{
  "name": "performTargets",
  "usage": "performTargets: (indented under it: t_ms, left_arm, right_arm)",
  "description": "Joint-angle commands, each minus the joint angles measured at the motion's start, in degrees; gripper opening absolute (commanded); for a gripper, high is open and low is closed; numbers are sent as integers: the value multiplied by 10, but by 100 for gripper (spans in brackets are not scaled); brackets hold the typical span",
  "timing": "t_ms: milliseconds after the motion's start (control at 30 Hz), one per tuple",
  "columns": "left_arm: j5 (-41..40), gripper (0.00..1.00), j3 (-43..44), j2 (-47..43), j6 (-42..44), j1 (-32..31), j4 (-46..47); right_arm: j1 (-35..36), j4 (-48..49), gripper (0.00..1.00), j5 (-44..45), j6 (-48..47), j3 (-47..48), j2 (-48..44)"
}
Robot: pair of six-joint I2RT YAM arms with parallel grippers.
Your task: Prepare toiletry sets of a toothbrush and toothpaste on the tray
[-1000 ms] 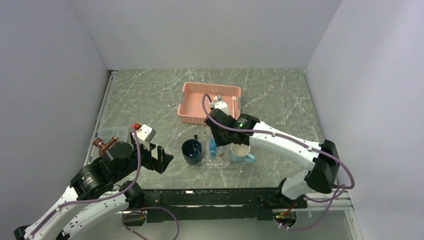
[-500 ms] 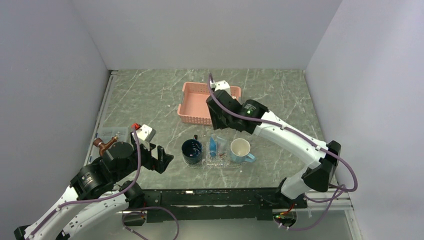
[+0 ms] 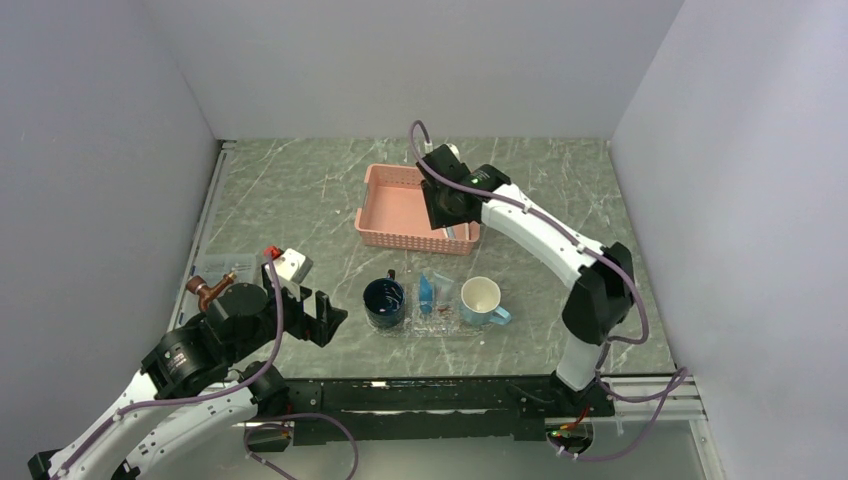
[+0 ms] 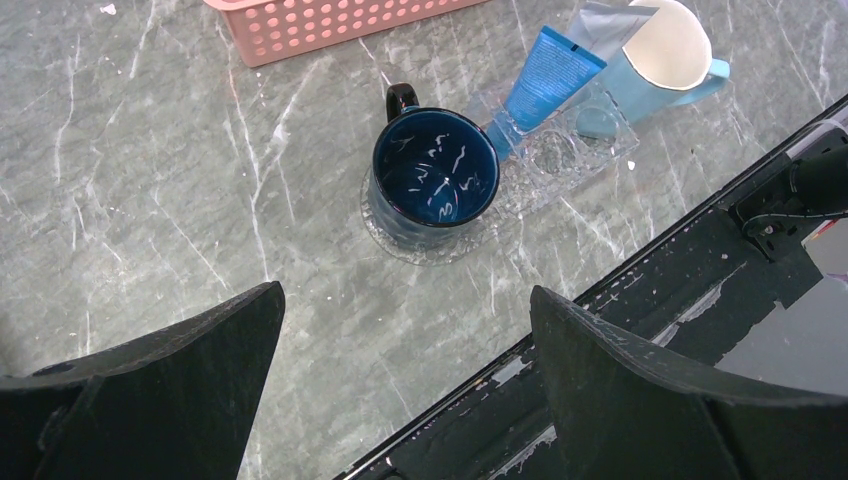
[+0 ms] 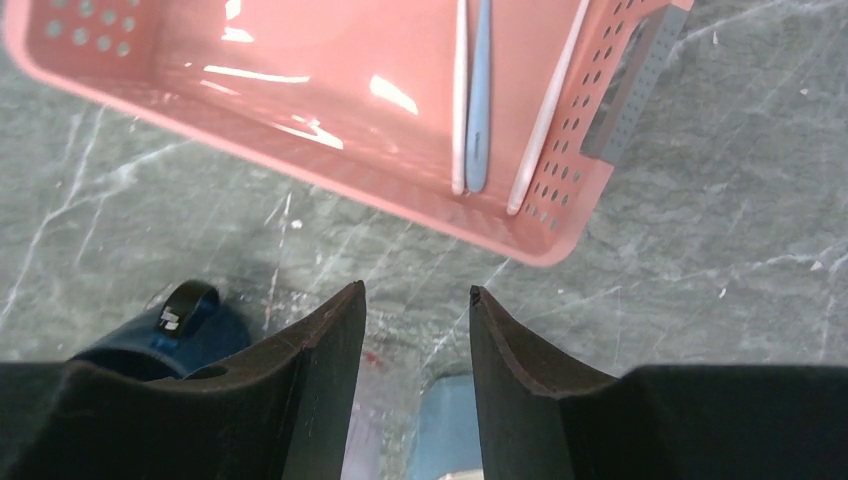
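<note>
The clear tray (image 3: 441, 326) (image 4: 592, 150) lies near the table's front edge. It holds a dark blue mug (image 3: 384, 302) (image 4: 435, 178), a blue toothpaste (image 3: 426, 292) (image 4: 547, 75), a greyer tube (image 4: 603, 22) and a light blue mug (image 3: 482, 300) (image 4: 668, 45). Slim toothbrushes (image 5: 478, 90) lie in the right end of the pink basket (image 3: 400, 205) (image 5: 300, 90). My right gripper (image 3: 452, 222) (image 5: 418, 292) hovers over that end, open, nothing between its fingers. My left gripper (image 3: 325, 315) (image 4: 405, 300) stands wide open and empty, left of the tray.
A black rail (image 4: 640, 300) runs along the table's front edge below the tray. A small clear box with a brass fitting (image 3: 210, 285) sits at the left by my left arm. Grey walls close in the back and both sides.
My right gripper has risen from over the tray and swung back to the basket's right end, jaws a little wider. My left arm has not moved.
</note>
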Motion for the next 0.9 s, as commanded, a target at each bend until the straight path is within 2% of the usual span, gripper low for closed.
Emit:
performTargets:
  t_ms: [0, 533, 867]
  left_arm:
    - [-12, 100, -2, -5, -5, -1, 22]
    - [-26, 99, -3, -16, -8, -2, 19]
    - [-31, 99, -2, -4, -10, -2, 15]
  right_arm:
    - [-28, 46, 44, -42, -19, 33, 39]
    - [-96, 57, 42, -83, -35, 196, 276]
    - [-105, 71, 39, -95, -37, 219, 334]
